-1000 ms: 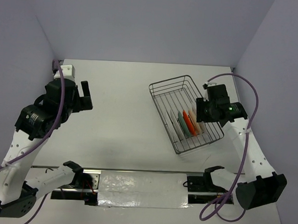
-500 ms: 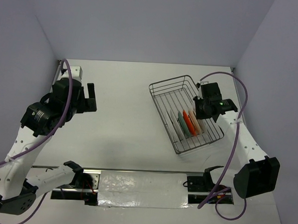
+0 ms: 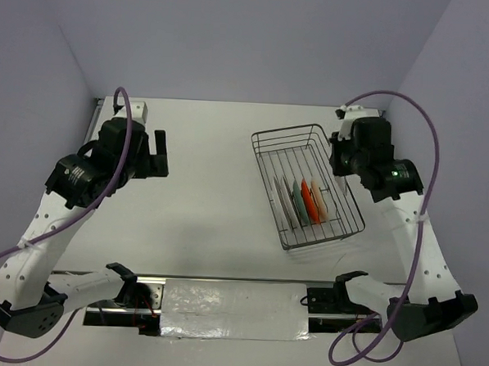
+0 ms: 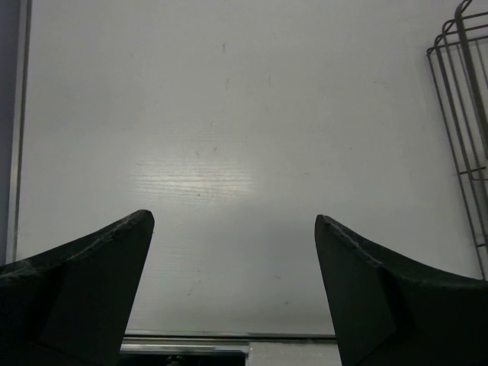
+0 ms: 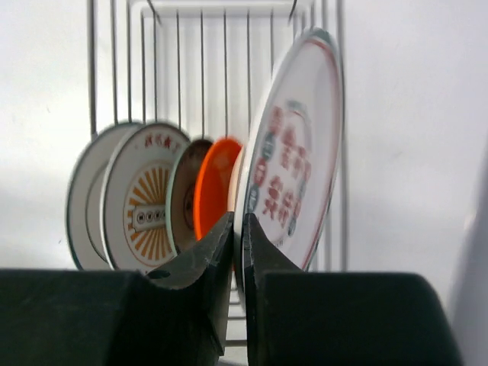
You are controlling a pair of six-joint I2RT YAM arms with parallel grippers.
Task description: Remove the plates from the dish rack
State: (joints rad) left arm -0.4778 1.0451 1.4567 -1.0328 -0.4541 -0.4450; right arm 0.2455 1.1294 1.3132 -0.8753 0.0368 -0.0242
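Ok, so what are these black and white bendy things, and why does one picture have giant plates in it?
They are two robot arms at the near edge of a white table. One picture looks down from a camera above them. The other two come from small cameras on the arms' wrists, so things look huge there. Each arm ends in a two-finger pincher called a gripper. The left gripper is open over bare table, holding nothing. The right gripper is shut on the rim of a round white plate with red marks. Beside it, the other small round plates stand on edge in a silver wire dish rack. The job is taking the plates out.
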